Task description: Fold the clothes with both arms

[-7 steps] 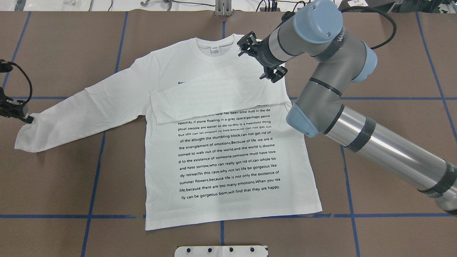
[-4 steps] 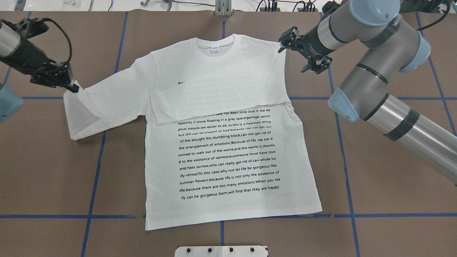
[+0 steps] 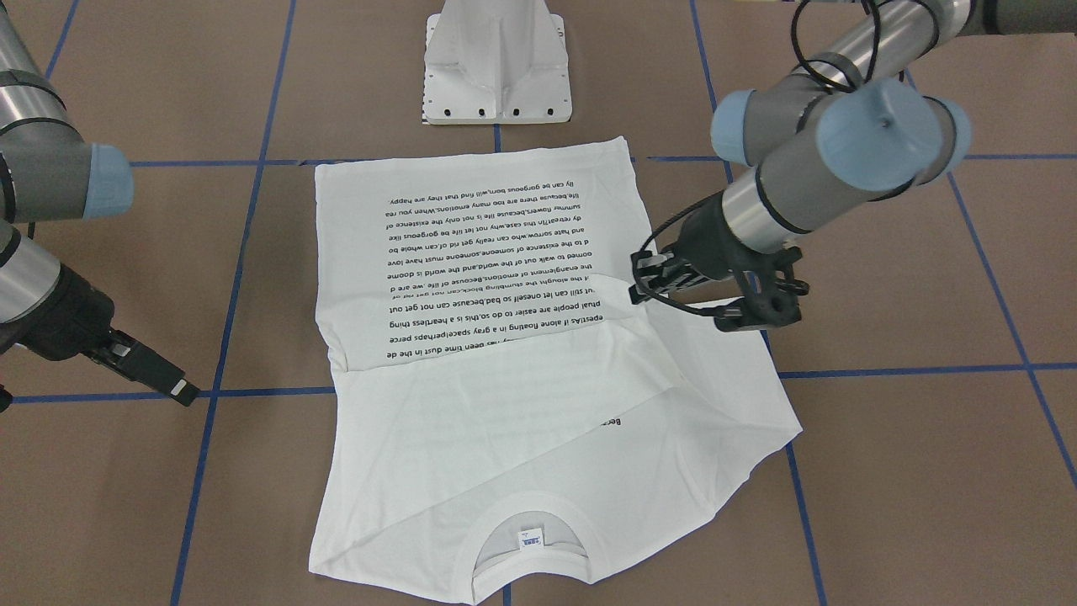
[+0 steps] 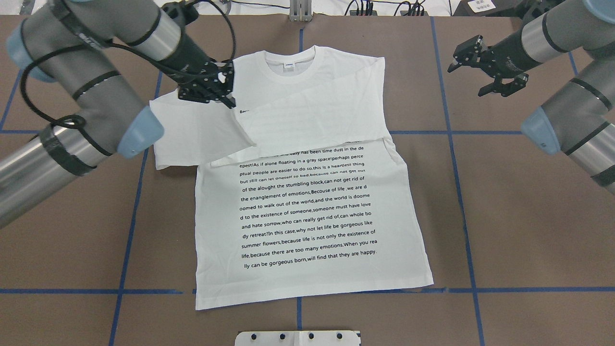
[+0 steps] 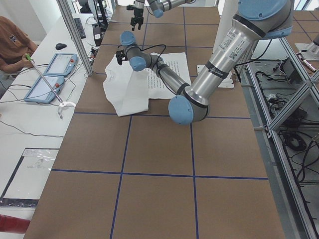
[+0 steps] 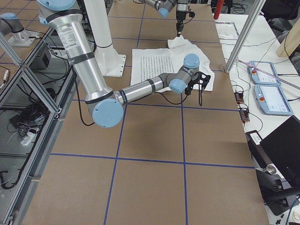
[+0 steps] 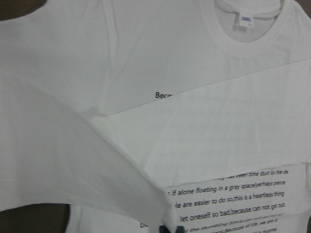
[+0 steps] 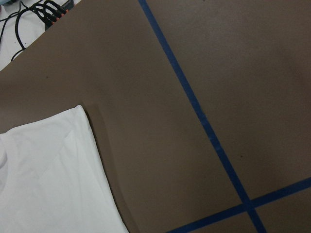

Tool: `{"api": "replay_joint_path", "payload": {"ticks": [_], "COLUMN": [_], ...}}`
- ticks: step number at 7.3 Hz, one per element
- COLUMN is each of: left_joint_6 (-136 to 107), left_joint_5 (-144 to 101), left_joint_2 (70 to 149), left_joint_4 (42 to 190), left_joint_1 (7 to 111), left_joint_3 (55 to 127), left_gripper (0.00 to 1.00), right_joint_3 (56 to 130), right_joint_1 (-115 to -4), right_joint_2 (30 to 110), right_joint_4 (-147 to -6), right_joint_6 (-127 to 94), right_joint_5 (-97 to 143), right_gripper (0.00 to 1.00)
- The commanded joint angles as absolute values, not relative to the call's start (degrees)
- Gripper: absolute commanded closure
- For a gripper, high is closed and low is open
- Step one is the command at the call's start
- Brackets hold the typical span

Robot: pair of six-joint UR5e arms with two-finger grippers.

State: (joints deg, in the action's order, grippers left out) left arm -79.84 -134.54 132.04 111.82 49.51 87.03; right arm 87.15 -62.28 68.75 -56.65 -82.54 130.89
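T-shirt (image 4: 307, 211): top print lines covered by folded sleeve (image 4: 317, 120); only "Bec" shows at its 9 o'clock end. Neck label (image 4: 289, 65) print too small. Left gripper (image 7: 168, 229) cut off at 6 o'clock in wrist view.

A robotics lab: blue-taped grid table (image 4: 528, 216), aluminium framing (image 5: 75, 35), teach pendants (image 5: 61, 63) on a side bench (image 5: 30, 124).

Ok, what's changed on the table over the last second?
The left gripper, still shut on the sleeve, carried it inward from stretched out to over the shoulder of the T-shirt. The right gripper, open, withdrew sideways off it. The body stayed put.
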Motion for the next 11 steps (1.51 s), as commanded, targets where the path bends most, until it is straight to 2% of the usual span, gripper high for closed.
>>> {"api": "replay_joint_path", "payload": {"ticks": [1,2,5,8,9,10,11], "left_joint_6": [-90.9,-98.3,-100.5,-100.3,-100.3,-100.3,-100.4], "left_joint_5": [-128.1,-122.0,-108.2,-107.0,-106.6,-105.1,-104.2], "left_joint_2": [146.2,151.5,157.8,157.9,157.9,158.3,158.4], "left_joint_4": [118.4,124.6,130.4,132.6,133.1,134.2,134.2], "left_joint_1": [44.0,39.4,31.1,29.2,29.2,28.7,28.7], "left_joint_3": [74.2,66.0,58.4,56.1,55.3,54.1,53.7], "left_gripper": [1.0,1.0,1.0,1.0,0.92,0.41,0.31], "right_joint_3": [87.8,87.8,88.8,88.7,88.6,88.6,88.6], "right_joint_1": [-64.1,-64.2,-64.2,-64.3,-64.2,-64.2,-64.2], "right_joint_2": [71.4,71.7,72.9,73.0,73.0,73.2,73.2], "right_joint_4": [-56.3,-56.3,-56.3,-56.4,-56.4,-56.4,-56.4], "right_joint_6": [-79.9,-79.8,-79.5,-79.5,-79.5,-79.5,-79.8], "right_joint_5": [132.5,132.7,132.8,132.6,132.5,132.5,132.5], "right_gripper": [0.0,0.0,0.0,0.0,0.0,0.0,0.0]}}
